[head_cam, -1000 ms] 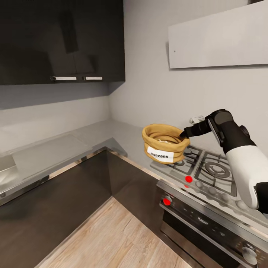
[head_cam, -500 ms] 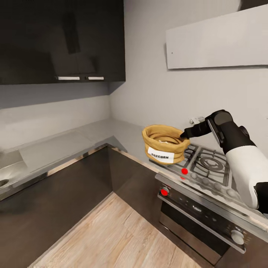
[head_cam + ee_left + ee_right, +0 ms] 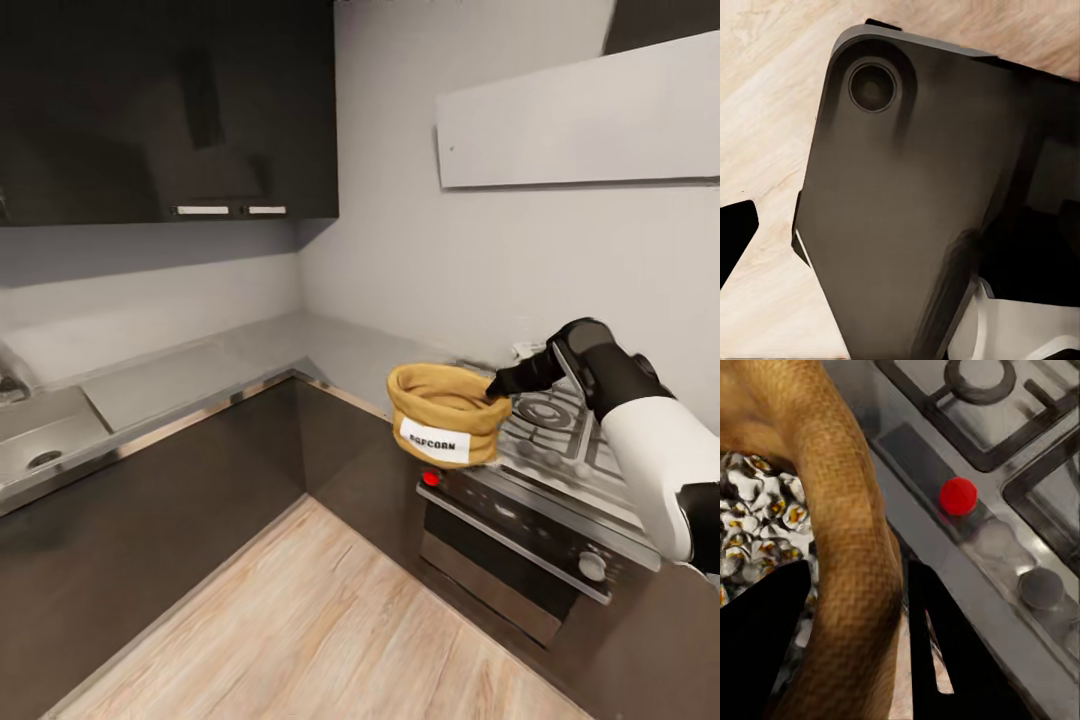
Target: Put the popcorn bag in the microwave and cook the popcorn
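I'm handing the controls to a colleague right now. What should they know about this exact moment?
Right tool: shut on the rolled rim of the popcorn bag, one finger inside, one outside.
Left tool: its state cannot be told from the left wrist view, which looks down at wood floor.
Bag: held in the air by the front edge of the gas hob, off the countertop.
Done: bag picked up.
Left: find the microwave, load the bag, heat it.
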